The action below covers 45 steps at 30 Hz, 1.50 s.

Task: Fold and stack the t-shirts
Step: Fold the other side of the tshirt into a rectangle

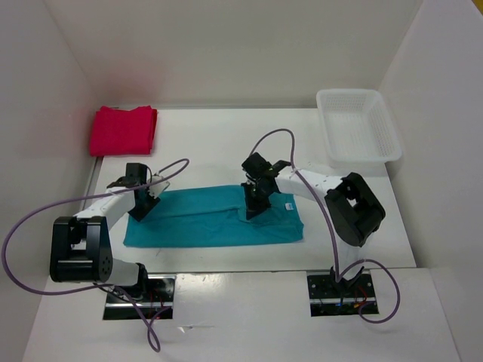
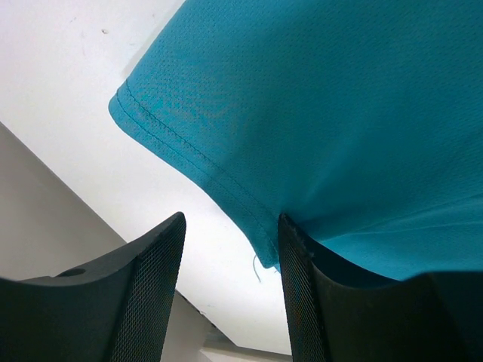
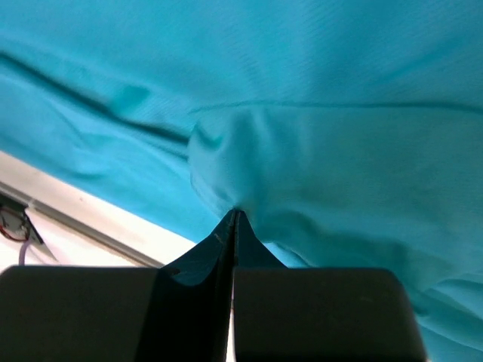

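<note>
A teal-blue t-shirt (image 1: 204, 219) lies folded into a long strip across the middle of the table. My left gripper (image 1: 142, 211) is open at the strip's left end; in its wrist view the stitched hem corner of the t-shirt (image 2: 339, 98) reaches into the gap of the gripper (image 2: 230, 222), against the right finger (image 2: 302, 286). My right gripper (image 1: 253, 211) is shut, right of the strip's middle. Its tips (image 3: 235, 213) pinch a small puckered fold of the teal cloth (image 3: 317, 90). A folded red-pink t-shirt (image 1: 123, 130) lies at the back left.
A white plastic lattice basket (image 1: 358, 128) stands at the back right corner. White walls close in the table on the left, back and right. Purple cables loop from both arms over the table.
</note>
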### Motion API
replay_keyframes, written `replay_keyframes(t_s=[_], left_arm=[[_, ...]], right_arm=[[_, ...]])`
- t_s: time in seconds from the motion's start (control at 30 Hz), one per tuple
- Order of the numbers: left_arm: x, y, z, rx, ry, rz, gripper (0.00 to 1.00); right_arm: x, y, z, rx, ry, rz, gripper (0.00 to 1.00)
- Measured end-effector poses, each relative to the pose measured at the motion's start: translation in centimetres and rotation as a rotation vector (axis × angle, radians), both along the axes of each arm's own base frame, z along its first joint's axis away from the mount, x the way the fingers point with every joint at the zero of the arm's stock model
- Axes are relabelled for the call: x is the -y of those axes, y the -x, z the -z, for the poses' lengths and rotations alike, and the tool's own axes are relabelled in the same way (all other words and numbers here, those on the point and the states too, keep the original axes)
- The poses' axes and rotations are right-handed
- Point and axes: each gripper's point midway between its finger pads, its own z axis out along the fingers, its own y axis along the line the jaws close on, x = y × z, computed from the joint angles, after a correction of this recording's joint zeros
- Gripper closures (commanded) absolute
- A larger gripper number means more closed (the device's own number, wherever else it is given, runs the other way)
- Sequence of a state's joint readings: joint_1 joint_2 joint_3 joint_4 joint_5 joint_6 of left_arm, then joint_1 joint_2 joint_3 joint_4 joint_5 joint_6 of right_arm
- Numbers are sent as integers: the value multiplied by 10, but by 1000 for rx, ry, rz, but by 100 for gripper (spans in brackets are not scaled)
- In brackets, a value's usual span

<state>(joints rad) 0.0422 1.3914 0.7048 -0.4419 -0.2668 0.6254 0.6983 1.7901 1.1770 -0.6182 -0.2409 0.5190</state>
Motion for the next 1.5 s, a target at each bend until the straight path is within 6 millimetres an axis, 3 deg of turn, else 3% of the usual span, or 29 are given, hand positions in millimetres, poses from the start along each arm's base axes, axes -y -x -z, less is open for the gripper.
replay_keyframes(t_s=[0.17, 0.27, 0.4, 0.47, 0.5, 0.53, 0.6, 0.63, 0.7, 0.77, 0.93, 1.03, 1.33, 1.4, 1.5], left_arm=[[-6, 4, -2, -2, -10, -23, 38], [-9, 7, -13, 9, -6, -36, 32], [-2, -9, -57, 134, 38, -19, 27], [1, -20, -79, 210, 54, -8, 26], [2, -24, -86, 237, 59, -6, 24], [2, -27, -89, 256, 58, -7, 24], [0, -31, -89, 272, 60, -24, 22], [-2, -32, -85, 268, 57, -32, 21], [-7, -36, -75, 248, 53, -55, 19], [-16, -39, -60, 218, 55, -91, 19], [-34, -49, -26, 150, 80, -185, 18], [-38, -55, -12, 137, 86, -200, 16], [-38, -74, 0, 167, 103, -183, 11], [-39, -79, 0, 175, 101, -182, 17], [-41, -89, 1, 193, 99, -185, 35]], right_arm=[[-13, 16, -2, -13, -14, -55, 100], [-18, 20, -8, -14, -17, -89, 100], [-20, 11, -21, 30, -9, -103, 97], [-14, 4, -32, 50, -21, -66, 83], [-7, -4, -39, 62, -32, -24, 76], [5, -15, -46, 79, -40, 31, 60], [48, -48, -61, 125, -33, 214, 45], [69, -61, -65, 146, -20, 300, 39], [111, -75, -66, 179, 36, 449, 38], [127, -65, -60, 166, 79, 512, 38], [140, -6, -31, 45, 141, 581, 37], [148, 22, -15, -29, 164, 645, 30], [157, 63, 12, -173, 186, 756, 28], [155, 65, 17, -207, 186, 759, 28], [151, 66, 28, -255, 190, 750, 31]])
